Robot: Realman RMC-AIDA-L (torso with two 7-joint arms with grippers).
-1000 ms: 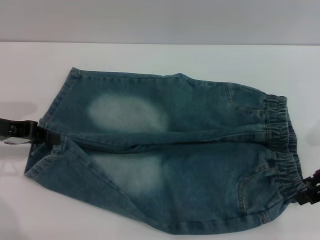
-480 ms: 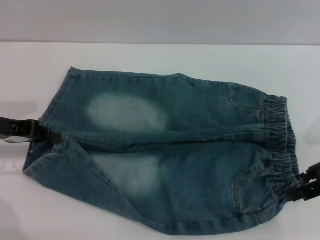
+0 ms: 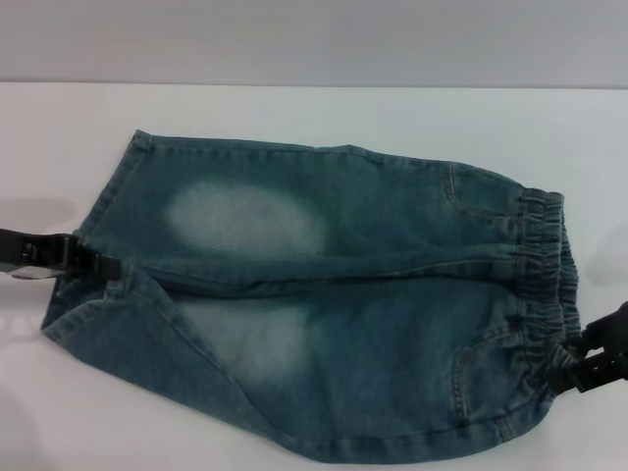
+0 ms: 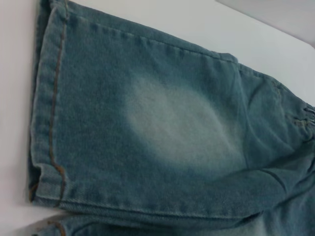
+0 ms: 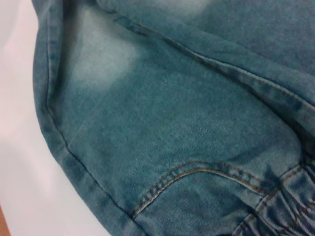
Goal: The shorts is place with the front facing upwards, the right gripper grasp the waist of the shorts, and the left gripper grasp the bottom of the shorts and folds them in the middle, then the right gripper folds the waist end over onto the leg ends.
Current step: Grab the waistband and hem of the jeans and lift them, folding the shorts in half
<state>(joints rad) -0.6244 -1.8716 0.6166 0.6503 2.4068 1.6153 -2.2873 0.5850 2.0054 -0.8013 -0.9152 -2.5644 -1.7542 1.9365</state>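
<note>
Blue denim shorts (image 3: 324,294) lie front up on the white table, in the head view. The ruffled waist (image 3: 545,260) is at the right and the bottom of the shorts, two flat leg hems (image 3: 110,196), is at the left. My left gripper (image 3: 106,266) is shut on the near leg's hem where the two legs meet, and that hem corner (image 3: 74,314) is turned up. My right gripper (image 3: 574,365) is part open at the near end of the waist, which bunches toward it. The left wrist view shows the far leg's hem (image 4: 47,113). The right wrist view shows the pocket seam (image 5: 197,172) and the gathered waist (image 5: 290,209).
The white table (image 3: 294,113) runs back to a grey wall (image 3: 314,39). Bare tabletop (image 3: 59,137) shows to the left of the shorts and behind them. The near edge of the shorts (image 3: 392,453) lies close to the bottom of the head view.
The right gripper has moved left, pushing the near waist end with it. The near leg's hem corner has shifted slightly left. The left gripper has barely moved.
</note>
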